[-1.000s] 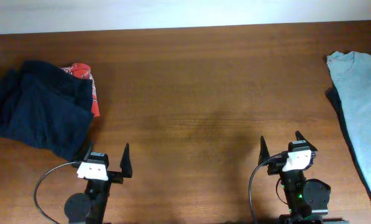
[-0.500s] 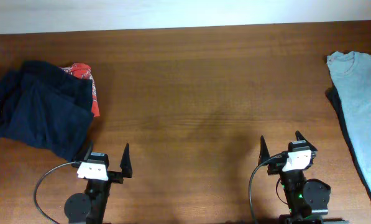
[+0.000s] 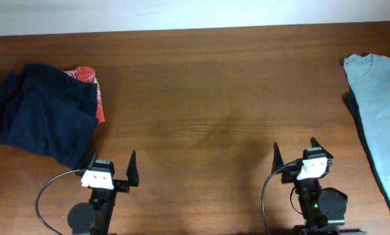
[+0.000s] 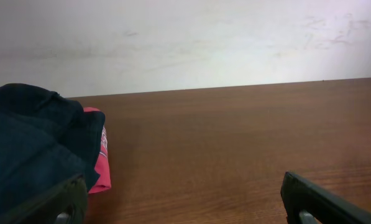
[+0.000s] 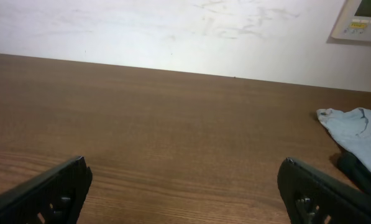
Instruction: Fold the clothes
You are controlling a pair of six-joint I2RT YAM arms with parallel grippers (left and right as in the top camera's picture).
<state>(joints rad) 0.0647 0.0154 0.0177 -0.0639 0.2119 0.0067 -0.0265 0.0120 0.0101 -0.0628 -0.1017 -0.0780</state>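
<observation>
Reaching next: left hand (image 3: 112, 160), right hand (image 3: 294, 153) both gaping, empty; pinch navy garment (image 3: 41, 116) corner, not red shirt (image 3: 87, 76).

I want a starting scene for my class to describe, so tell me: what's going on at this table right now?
Nothing is being handled yet. Both arms sit at the near edge of the table, with the left gripper and right gripper open and empty. The navy garment lies crumpled on the left side, partly covering a red shirt, close in front of the left gripper. A pale grey-blue T-shirt lies at the right edge. Folding has not begun.
</observation>
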